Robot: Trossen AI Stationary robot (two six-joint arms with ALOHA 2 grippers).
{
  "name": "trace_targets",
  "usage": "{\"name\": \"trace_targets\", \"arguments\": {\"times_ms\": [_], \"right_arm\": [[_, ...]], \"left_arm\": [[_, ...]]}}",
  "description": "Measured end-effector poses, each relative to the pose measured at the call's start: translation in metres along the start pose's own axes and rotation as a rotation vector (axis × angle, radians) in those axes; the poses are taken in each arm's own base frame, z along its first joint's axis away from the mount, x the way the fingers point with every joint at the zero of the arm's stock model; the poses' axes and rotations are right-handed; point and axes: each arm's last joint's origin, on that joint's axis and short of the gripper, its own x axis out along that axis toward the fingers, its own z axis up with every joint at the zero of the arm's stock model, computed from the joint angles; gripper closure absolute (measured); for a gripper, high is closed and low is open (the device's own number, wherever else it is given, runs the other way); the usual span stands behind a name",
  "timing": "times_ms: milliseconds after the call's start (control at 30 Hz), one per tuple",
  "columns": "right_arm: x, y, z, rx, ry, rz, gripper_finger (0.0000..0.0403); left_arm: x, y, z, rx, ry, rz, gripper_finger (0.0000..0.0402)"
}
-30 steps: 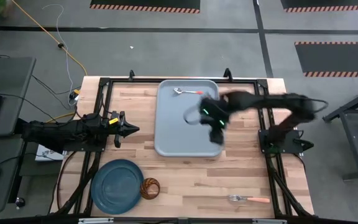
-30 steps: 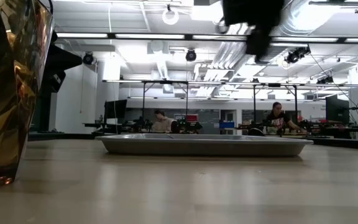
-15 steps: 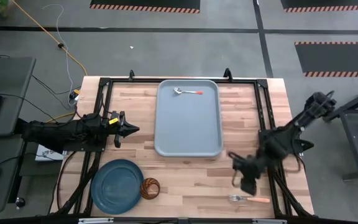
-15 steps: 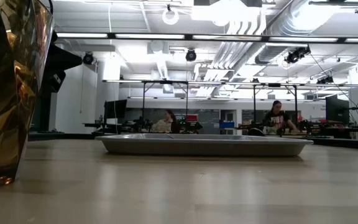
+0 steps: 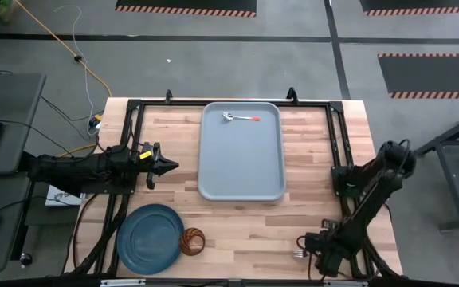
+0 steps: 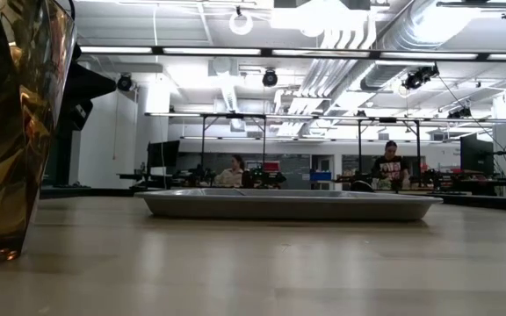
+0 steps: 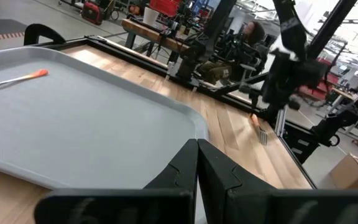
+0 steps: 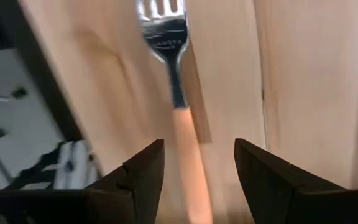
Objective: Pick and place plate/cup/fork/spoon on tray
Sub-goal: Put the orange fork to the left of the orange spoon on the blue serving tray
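Observation:
The fork (image 8: 174,81) lies flat on the wood table at the near right, and its tines show in the high view (image 5: 299,254). My right gripper (image 8: 197,149) is open just above it, one finger on either side of the orange handle (image 8: 188,168), and it also shows in the high view (image 5: 325,253). The spoon (image 5: 241,118) lies at the far end of the grey-blue tray (image 5: 241,171). The teal plate (image 5: 148,237) and the amber cup (image 5: 193,241) stand at the near left. My left gripper (image 5: 172,166) is shut and empty, left of the tray.
The dark frame rails (image 5: 337,143) run along the table's right side next to my right arm. The table's near edge is close behind the fork. In the low view the cup (image 6: 7,132) fills the left and the tray (image 6: 288,204) lies mid-table. People sit in the room beyond.
My right gripper has swung from above the tray's right part toward the table's near right corner and has come down over the fork, its fingers now straddling the handle. The fork, spoon, plate and cup have stayed put.

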Motion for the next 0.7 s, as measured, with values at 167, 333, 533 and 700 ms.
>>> {"name": "trace_targets", "arguments": {"times_ms": [167,333,533,700], "right_arm": [[0.022,0.005,0.005,-0.013,0.006,-0.017,0.0217],[0.03,0.005,0.006,-0.007,0.025,-0.049,0.0223],[0.026,0.001,0.008,-0.003,0.033,-0.063,0.0331],[0.002,-0.005,0.019,-0.045,-0.013,0.017,0.0375]], "left_arm": [[0.0,0.0,0.0,0.0,0.001,0.0,0.0401],[0.0,0.0,0.0,0.0,0.0,0.0,0.0401],[0.0,0.0,0.0,0.0,0.0,0.0,0.0401],[0.0,0.0,0.0,0.0,0.001,0.001,0.0401]]}}
